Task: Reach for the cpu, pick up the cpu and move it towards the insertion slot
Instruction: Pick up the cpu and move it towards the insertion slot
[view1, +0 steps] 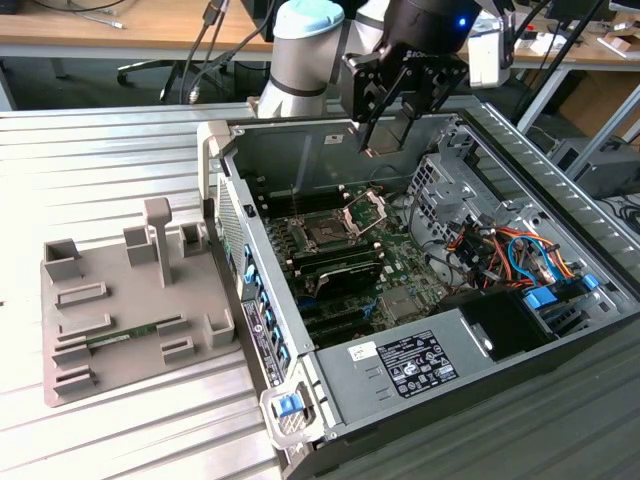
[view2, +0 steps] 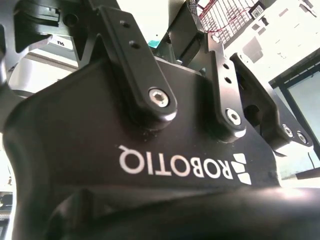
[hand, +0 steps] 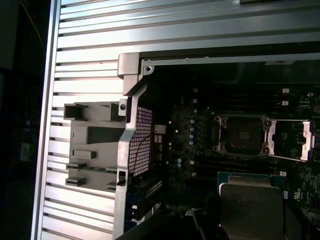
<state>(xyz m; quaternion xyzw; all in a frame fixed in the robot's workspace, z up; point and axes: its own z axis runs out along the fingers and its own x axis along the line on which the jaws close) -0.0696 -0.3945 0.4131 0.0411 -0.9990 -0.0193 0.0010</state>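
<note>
One tool (view1: 385, 140) | clamped on cpu (view1: 383, 147) | held above open insertion slot (view1: 325, 233), well apart

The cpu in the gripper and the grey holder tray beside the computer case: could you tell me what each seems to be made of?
The cpu looks metal-topped: a dull silvery plate on a green board edge. The holder tray looks like matte grey plastic, possibly printed, with blocky moulded pockets and no shine. The gripper holds the cpu above the open case.

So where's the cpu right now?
The cpu is held in the gripper above the open computer case, up and toward the exterior view's right of the insertion slot.
</note>
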